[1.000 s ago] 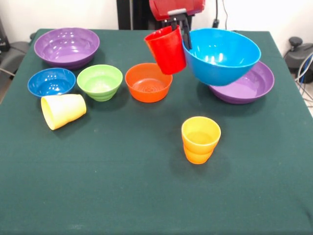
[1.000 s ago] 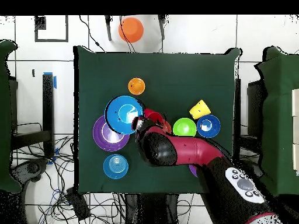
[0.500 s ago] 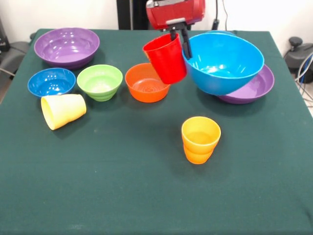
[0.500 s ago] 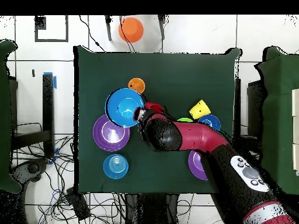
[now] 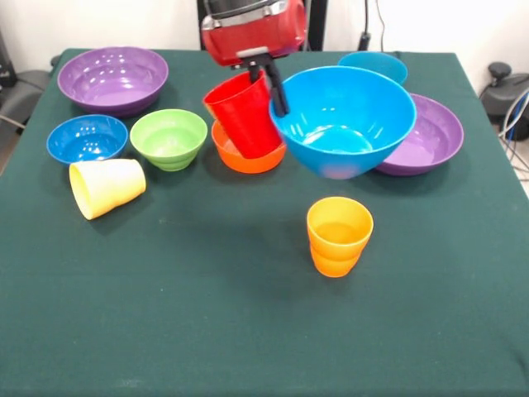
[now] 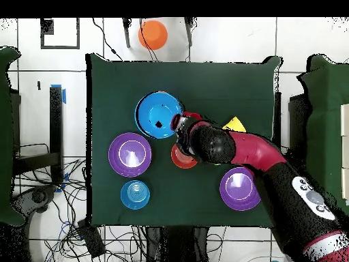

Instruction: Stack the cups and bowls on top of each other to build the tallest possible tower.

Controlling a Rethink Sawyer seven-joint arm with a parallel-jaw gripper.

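My gripper [image 5: 265, 81] is shut on the rims of a red cup [image 5: 245, 116] and a large blue bowl [image 5: 343, 120] pinched side by side. Both hang tilted above the table. In the overhead view the blue bowl [image 6: 159, 114] sits beside the gripper [image 6: 181, 123]. An orange cup [image 5: 339, 236] stands upright just in front of the bowl. Behind the red cup an orange bowl [image 5: 248, 155] is partly hidden. A yellow cup [image 5: 107, 186] lies on its side at the left. No tower shows in either view.
A green bowl [image 5: 169, 138] and a dark blue bowl [image 5: 87, 138] stand left of the orange bowl. Purple bowls sit at the far left [image 5: 113, 78] and at the right [image 5: 434, 136]. Behind the right one is a cyan bowl [image 5: 372, 64].
The arm has carried the red cup and blue bowl leftward and nearer in the front view. The blue bowl has come off the right purple bowl and levelled out.
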